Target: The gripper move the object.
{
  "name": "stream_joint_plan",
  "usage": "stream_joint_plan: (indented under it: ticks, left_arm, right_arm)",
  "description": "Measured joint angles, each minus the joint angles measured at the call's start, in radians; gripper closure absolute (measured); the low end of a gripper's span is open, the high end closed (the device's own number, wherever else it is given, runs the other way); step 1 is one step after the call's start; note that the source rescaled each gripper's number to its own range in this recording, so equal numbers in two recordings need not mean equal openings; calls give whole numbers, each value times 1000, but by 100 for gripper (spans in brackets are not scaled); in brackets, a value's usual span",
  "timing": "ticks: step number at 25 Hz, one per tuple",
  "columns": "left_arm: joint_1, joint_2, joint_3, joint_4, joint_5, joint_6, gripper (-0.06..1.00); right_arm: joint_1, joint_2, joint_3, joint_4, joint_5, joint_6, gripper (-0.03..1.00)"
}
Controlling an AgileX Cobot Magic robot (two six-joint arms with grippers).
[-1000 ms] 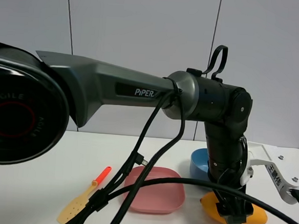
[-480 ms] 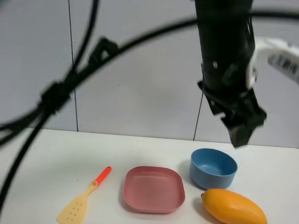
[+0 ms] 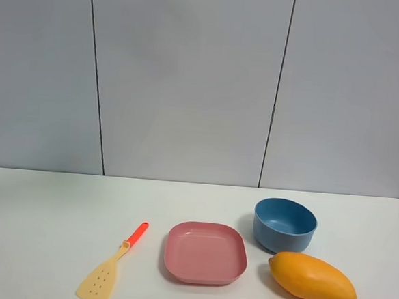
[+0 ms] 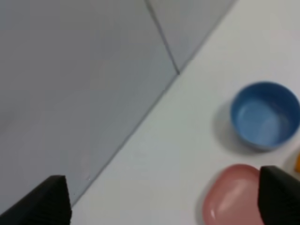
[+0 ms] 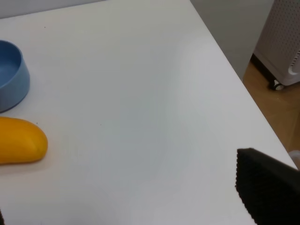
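We see the mango (image 3: 312, 278) lying on its side at the near right of the white table (image 3: 36, 227), clear of both grippers, with nothing touching it. Just behind it stands the blue bowl (image 3: 284, 224), so close that their outlines almost meet in the high view. To the mango's left, a little apart, sits the pink square plate (image 3: 206, 252), and farther left lies the pale yellow perforated spatula (image 3: 111, 264), its orange-red handle angled toward the wall.

The left gripper (image 4: 164, 199) looks down from well above the table; its two black fingertips (image 4: 47, 201) stand wide apart at the sides of its wrist view, holding nothing, with the plate and bowl showing between them and only a sliver of the mango (image 4: 297, 163) at the frame's edge. Of the right gripper (image 5: 140, 206) we see one black fingertip (image 5: 267, 185) clearly and barely a trace of the other, so they stand wide apart and empty. The mango (image 5: 21, 140) lies well away from that fingertip.

Bare tabletop stretches right of the mango to the table's right edge (image 5: 234, 79), beyond which the wooden floor (image 5: 276, 117) shows. The grey panelled wall (image 3: 190, 80) closes the far side.
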Motion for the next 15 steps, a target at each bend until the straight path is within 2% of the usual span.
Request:
stream_joint_plan:
  ticks: [3, 6, 15]
  left_arm:
    - [88, -90, 11, -3, 1, -4, 49]
    - [186, -193, 99, -10, 2, -4, 49]
    - [548, -612, 639, -124, 3, -12, 49]
  right_arm:
    - [0, 0, 0, 0, 0, 0, -3]
    - [0, 0, 0, 0, 0, 0, -3]
    - [0, 0, 0, 0, 0, 0, -3]
